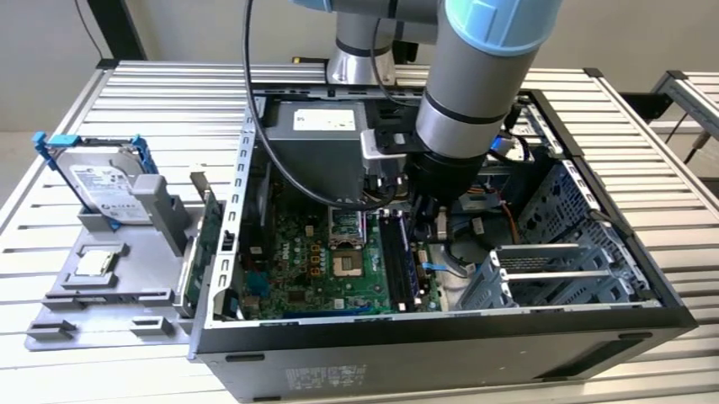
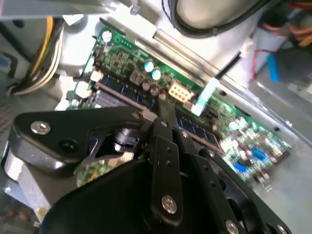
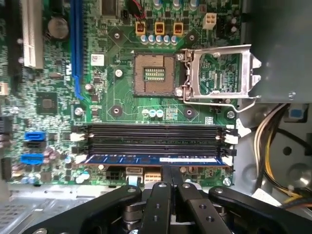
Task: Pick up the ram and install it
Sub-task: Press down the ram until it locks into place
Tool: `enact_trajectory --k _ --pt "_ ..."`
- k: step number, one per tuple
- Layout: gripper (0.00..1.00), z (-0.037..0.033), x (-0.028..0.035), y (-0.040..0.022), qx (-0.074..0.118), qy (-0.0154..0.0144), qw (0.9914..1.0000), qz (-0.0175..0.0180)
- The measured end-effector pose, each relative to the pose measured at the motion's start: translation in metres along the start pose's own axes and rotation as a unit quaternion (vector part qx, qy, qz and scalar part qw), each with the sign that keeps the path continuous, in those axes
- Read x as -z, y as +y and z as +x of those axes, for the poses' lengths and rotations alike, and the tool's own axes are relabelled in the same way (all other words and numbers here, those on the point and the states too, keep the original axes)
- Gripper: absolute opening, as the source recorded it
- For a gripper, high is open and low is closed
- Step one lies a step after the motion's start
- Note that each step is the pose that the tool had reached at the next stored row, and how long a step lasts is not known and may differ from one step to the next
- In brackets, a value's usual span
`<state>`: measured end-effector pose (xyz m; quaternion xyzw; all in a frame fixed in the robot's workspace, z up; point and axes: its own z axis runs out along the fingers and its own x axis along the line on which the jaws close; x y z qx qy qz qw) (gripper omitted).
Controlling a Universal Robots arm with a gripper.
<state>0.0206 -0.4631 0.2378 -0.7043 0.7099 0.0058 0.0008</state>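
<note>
Jaws (image 3: pixel 170 171) pressed together just beside the ram (image 3: pixel 156 159), seated in the motherboard (image 3: pixel 122 105) slot.

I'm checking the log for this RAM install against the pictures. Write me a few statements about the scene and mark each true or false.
1. The ram lies along a slot on the motherboard. True.
2. The CPU socket holds a processor under a closed latch. False: the socket is bare and its metal frame is swung open beside it.
3. The gripper is down inside the computer case, right by the ram. True.
4. The hard drive sits inside the case. False: it stands on a grey holder outside, at the exterior view's left.
</note>
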Motion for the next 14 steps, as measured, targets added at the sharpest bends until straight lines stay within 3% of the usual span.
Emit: enact_trajectory --k 7,14 --pt "0.0 -0.0002 0.0309 0.0002 0.0 0.0002 1.0 0.0" --pt "0.0 -0.0003 0.0322 0.0002 0.0 0.0001 1.0 0.0"
